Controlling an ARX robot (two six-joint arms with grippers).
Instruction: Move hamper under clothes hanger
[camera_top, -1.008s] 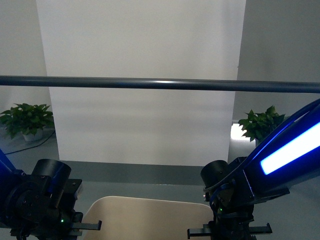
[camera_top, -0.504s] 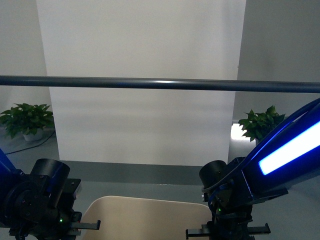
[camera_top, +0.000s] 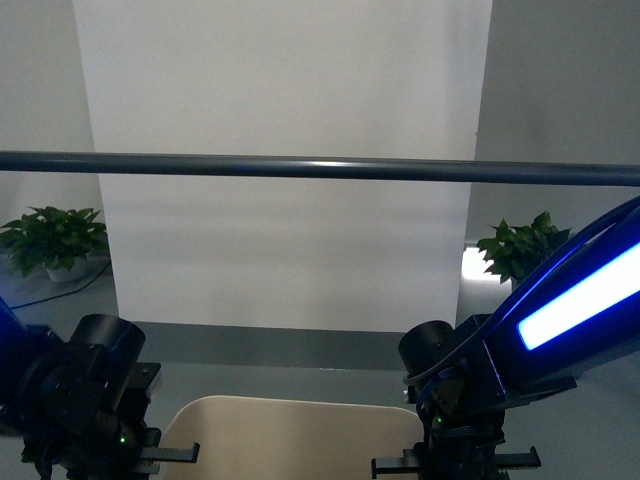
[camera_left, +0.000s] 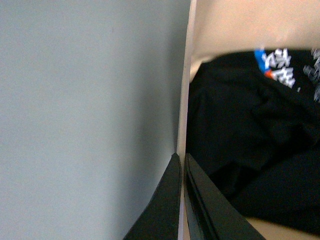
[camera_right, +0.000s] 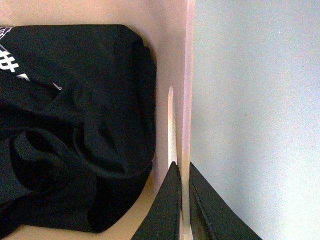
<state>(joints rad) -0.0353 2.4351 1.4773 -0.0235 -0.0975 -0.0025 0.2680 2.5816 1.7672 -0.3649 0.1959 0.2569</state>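
Gripping the beige plastic hamper (camera_top: 295, 435) with rounded corners are two grippers, one on each side wall. The left gripper (camera_left: 180, 157) has one dark finger inside the rim and one outside, closed on the wall, and the right gripper (camera_right: 181, 167) clamps the opposite wall the same way. Since half a second ago the left arm's wrist housing has shifted slightly higher and towards the hamper, while the hamper's rim has dropped slightly and the right arm has not moved. One long dark grey metal bar of the clothes hanger (camera_top: 320, 168) runs level above and beyond the hamper. One crumpled black T-shirt (camera_left: 240, 125) with white print lies inside the hamper. Two green potted plants stand well beyond the hamper: the left plant (camera_top: 55, 240) and the right plant (camera_top: 520, 250).
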